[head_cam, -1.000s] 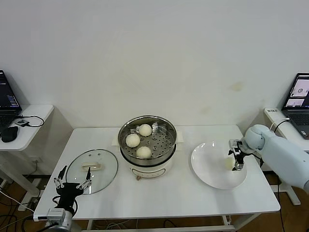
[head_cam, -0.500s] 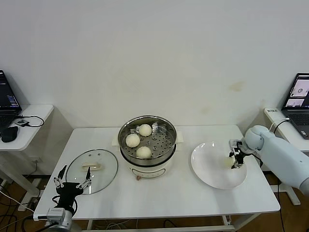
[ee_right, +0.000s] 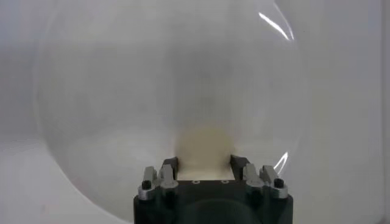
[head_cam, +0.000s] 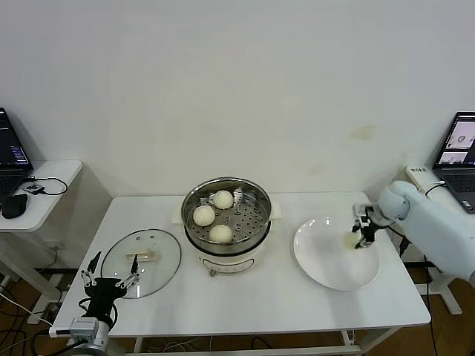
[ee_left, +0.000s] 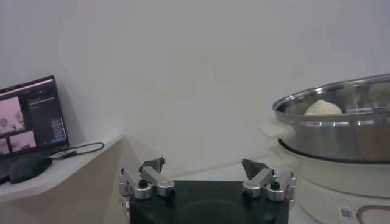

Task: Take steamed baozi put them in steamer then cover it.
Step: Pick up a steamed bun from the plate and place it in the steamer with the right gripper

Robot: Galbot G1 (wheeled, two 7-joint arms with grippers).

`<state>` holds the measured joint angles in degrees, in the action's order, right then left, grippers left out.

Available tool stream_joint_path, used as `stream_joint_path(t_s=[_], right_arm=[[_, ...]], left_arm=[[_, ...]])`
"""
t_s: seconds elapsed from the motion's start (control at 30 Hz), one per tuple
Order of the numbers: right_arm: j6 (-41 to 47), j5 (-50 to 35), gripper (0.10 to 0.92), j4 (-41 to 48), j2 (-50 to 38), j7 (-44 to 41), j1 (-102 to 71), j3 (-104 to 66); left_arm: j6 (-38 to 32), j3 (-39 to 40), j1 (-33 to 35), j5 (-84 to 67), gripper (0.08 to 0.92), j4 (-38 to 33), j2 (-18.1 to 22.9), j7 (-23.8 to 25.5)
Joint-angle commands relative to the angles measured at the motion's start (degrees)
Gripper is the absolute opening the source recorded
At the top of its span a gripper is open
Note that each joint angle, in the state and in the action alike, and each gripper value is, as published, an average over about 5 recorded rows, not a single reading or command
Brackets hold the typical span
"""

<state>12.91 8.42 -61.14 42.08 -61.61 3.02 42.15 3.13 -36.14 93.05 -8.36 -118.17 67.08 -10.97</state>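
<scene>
The steamer (head_cam: 226,215) stands mid-table with three steamed baozi (head_cam: 204,215) on its perforated floor. A fourth baozi (head_cam: 350,240) sits pinched between the fingers of my right gripper (head_cam: 361,236), just above the white plate (head_cam: 326,263) on the right. In the right wrist view that baozi (ee_right: 204,149) fills the gap of my right gripper (ee_right: 204,163), with the plate (ee_right: 122,91) beneath. My left gripper (head_cam: 110,284) hangs open at the front left edge, near the glass lid (head_cam: 141,262). Its wrist view shows the left gripper (ee_left: 204,165) empty and the steamer (ee_left: 341,125) off to one side.
A side table at the left carries a laptop (head_cam: 11,152) and a mouse (head_cam: 13,205). Another laptop (head_cam: 462,148) stands on a side table at the right, close behind my right arm. Bare tabletop (head_cam: 245,297) lies in front of the steamer.
My right gripper has shut on the baozi on the plate and lifted it slightly. The left arm has stayed put.
</scene>
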Motion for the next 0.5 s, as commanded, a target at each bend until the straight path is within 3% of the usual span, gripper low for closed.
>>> stream_joint_path(t_s=[0.03, 0.3, 0.5], right_arm=[[5.6, -15.5, 0.557, -9.6, 0.6, 0.5, 20.9, 14.0], [11.9, -31.0, 0.574, -10.8, 9.7, 4.3, 34.4, 22.4], [15.9, -36.2, 0.58, -9.1, 18.0, 8.2, 34.1, 22.9]], left_arm=[[-0.1, 0.3, -0.2, -0.1, 0.823, 0.2, 0.1, 0.0], [-0.2, 0.7, -0.4, -0.1, 0.823, 0.3, 0.2, 0.0], [-0.2, 0.4, -0.4, -0.2, 0.823, 0.2, 0.3, 0.1]])
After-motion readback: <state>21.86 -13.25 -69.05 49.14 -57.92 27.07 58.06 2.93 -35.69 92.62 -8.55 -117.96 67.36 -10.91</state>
